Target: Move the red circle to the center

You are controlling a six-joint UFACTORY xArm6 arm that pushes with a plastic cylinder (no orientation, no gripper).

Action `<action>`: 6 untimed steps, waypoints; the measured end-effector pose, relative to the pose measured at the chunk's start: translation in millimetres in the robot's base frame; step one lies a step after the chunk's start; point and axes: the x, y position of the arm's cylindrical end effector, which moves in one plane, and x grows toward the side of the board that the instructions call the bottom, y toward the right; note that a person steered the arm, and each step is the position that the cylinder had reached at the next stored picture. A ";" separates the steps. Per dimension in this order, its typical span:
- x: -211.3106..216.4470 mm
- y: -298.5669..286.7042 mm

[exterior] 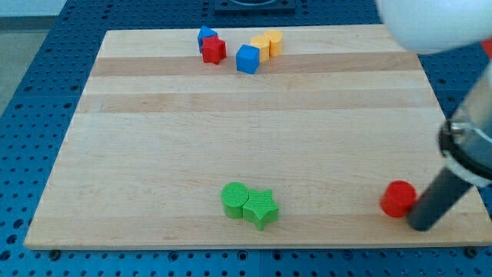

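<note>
The red circle (397, 198) lies near the board's bottom right corner. My tip (421, 225) is at the end of the dark rod, just to the right of and below the red circle, close to it or touching it. The rest of the arm blurs down from the view's top right.
A green circle (234, 198) and a green star (260, 208) touch at the bottom middle. At the top are a red star (214, 50), a blue block behind it (205, 35), a blue cube (247, 58) and two yellow blocks (267, 43). The wooden board (246, 131) ends just right of my tip.
</note>
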 end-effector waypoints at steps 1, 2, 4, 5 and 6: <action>-32.0 -9.1; -42.8 -54.4; -83.4 -93.0; -99.7 -67.9; -127.1 -47.4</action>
